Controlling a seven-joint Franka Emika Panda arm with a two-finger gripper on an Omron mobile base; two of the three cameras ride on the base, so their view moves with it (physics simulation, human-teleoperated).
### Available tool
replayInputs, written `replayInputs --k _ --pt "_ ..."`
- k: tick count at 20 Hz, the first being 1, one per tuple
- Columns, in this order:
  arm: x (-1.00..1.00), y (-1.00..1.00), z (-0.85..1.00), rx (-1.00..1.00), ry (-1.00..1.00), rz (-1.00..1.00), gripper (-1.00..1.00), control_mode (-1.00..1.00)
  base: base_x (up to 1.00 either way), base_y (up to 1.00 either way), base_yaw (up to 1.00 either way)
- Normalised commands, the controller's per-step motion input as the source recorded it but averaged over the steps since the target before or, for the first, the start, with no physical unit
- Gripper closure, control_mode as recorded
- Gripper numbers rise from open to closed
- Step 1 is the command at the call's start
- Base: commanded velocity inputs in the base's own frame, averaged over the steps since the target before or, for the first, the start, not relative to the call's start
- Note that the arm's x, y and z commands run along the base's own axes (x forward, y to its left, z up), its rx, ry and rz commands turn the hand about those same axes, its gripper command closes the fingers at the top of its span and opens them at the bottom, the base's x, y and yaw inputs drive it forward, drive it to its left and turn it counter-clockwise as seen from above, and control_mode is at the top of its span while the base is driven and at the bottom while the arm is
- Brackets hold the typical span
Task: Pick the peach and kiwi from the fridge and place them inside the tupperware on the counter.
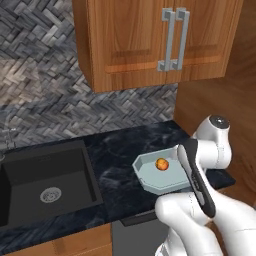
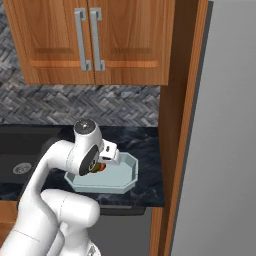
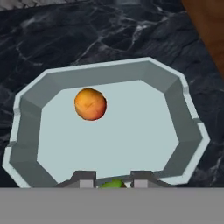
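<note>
Gripper [image 3: 112,180] pinching kiwi [image 3: 112,184], hovering over near wall of tupperware [image 3: 52,78] on bench [image 3: 109,35]. Peach [image 3: 90,103] already lying inside, ahead and left. Risking, if letting go here: kiwi clipping rim and rolling out, or knocking peach.

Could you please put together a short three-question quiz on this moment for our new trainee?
1. True or false: the peach lies inside the tupperware.
2. What green thing shows between the tips of the gripper? A) kiwi B) lime C) pepper
3. What does the tupperware rest on?

Key: 1 true; 2 A; 3 the black counter, beside the sink.
</note>
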Motion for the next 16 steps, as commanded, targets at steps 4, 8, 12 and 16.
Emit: replayInputs --k 4,8,12,16 --pt "0.37 -0.05 -0.30 0.00 0.00 0.00 1.00 -1.00 0.00 0.00 0.00" --pt "0.25 -0.02 -0.29 0.00 0.00 0.00 1.00 -1.00 0.00 0.00 0.00" --pt "0.26 -0.01 -0.30 0.00 0.00 0.00 1.00 -1.00 0.00 0.00 0.00" --pt "0.26 0.00 -0.26 0.00 0.00 0.00 1.00 -1.00 0.00 0.00 0.00"
